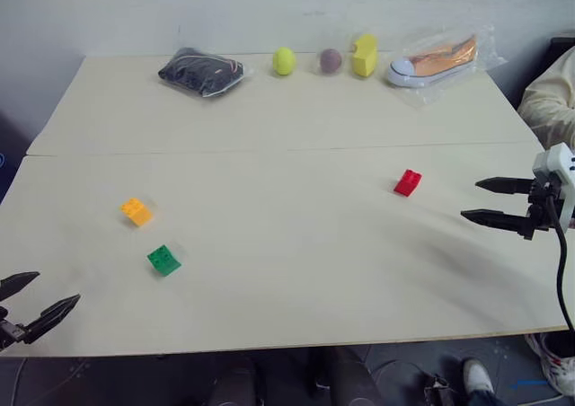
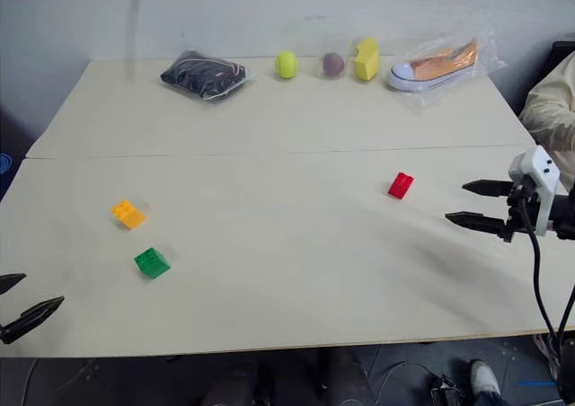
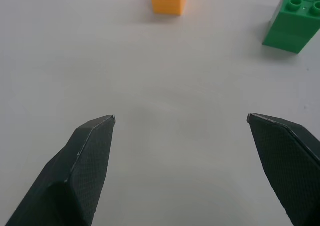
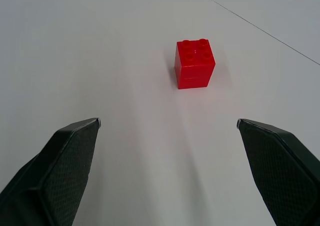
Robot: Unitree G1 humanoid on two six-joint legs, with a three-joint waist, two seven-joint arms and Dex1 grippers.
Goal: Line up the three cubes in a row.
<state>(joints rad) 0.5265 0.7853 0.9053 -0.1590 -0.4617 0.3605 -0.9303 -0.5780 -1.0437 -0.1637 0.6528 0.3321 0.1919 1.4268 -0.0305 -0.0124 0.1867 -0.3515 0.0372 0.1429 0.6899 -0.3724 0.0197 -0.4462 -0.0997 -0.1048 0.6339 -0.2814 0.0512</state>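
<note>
Left eye view has the three cubes scattered on the desk (image 1: pixel 287 298): the orange cube (image 1: pixel 137 211) and green cube (image 1: pixel 163 260) near each other on the left, the red cube (image 1: pixel 407 182) well apart on the right. Both hands are spread and empty, the left hand (image 1: pixel 27 303) near the green cube, the right hand (image 1: pixel 490 201) facing the red one. Nothing is lined up yet; probably the right hand's next move is to reach forward, pinch the red cube and carry it toward the other two.

Red cube (image 1: pixel 407 182), green cube (image 1: pixel 163 260), orange-yellow cube (image 1: pixel 137 211), pale table (image 1: pixel 287 127).
</note>
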